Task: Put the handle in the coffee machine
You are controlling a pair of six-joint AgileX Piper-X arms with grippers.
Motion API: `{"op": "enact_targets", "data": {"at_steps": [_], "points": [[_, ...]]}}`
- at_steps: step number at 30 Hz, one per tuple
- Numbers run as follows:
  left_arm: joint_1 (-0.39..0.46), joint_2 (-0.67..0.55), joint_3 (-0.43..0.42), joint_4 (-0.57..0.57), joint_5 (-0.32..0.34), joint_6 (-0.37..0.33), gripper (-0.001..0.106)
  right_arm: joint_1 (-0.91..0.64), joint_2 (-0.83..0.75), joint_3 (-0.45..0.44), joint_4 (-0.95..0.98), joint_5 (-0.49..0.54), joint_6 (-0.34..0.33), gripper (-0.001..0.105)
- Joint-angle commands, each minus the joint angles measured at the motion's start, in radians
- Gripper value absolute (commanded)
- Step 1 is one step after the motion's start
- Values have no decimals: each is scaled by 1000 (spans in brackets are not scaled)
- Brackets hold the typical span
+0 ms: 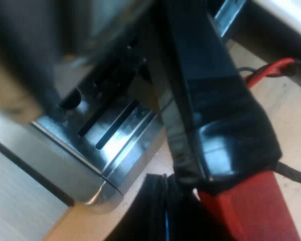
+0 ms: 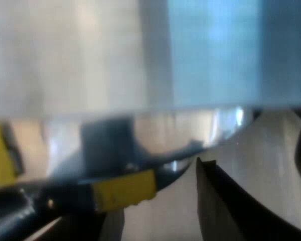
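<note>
The holder's dark handle (image 1: pixel 210 100) with its red end (image 1: pixel 251 206) runs close past the camera in the left wrist view, and my left gripper (image 1: pixel 183 175) is shut on it. Under the handle lies the espresso machine's metal drip tray (image 1: pixel 115 135) with long slots. The holder's metal head is hidden up by the machine's front. My right gripper (image 2: pixel 226 201) hangs very close to the machine's shiny base (image 2: pixel 155 135), just above the wooden table (image 2: pixel 271 150).
A red and a black cable (image 1: pixel 271 70) lie on the wooden table beside the machine. A dark part with a yellow label (image 2: pixel 123 193) sits by the machine's base. The machine's pale wall (image 2: pixel 90 55) stands right in front of the right wrist.
</note>
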Motion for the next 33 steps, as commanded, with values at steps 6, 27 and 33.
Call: {"op": "enact_targets", "data": {"at_steps": [6, 27, 33], "points": [[-48, -95, 28, -7, 16, -121, 0, 17, -65, -19, 76, 18, -13, 40], [-57, -122, 31, 7, 16, -161, 0, 37, -370, 245, 540, -86, 155, 40], [-140, -128, 31, 7, -43, -209, 0, 54, -540, 369, 670, -157, 160, 40]]}}
